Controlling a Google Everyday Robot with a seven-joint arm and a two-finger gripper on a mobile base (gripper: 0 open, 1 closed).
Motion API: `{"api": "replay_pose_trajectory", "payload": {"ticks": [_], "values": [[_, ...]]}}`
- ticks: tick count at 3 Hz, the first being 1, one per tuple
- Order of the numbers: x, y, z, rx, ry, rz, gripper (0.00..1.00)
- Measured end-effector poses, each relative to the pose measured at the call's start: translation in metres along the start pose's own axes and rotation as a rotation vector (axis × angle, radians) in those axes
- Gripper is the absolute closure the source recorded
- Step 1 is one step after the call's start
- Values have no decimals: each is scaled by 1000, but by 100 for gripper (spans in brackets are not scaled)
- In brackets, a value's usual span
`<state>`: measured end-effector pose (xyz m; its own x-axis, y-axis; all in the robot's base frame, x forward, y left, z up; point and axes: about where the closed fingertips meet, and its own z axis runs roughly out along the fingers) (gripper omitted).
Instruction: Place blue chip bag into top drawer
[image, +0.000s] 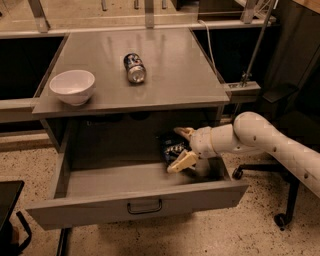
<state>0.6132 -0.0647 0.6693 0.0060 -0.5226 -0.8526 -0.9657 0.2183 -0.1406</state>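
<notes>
The top drawer (100, 206) stands pulled out under the grey table, its small dark handle at the centre of the front panel. The blue chip bag (171, 149), dark and crumpled, lies inside the drawer at its back right. My gripper (183, 147) reaches into the drawer from the right on the white arm. Its two tan fingers (182, 162) are spread apart, one above and one below the bag's right side. The gripper is open, and the bag rests on the drawer floor between the fingers.
On the grey table top (170, 80) a blue-and-silver soda can (134, 67) lies on its side and a white bowl (73, 86) stands at the left. A chair base with castors (280, 217) is on the floor at the right. A black object (7, 210) is at the bottom left.
</notes>
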Motion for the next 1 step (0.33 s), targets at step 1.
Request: {"api": "replay_pose_trajectory", "payload": {"ticks": [1], "values": [[0,0,0,0,0,0,0]]}}
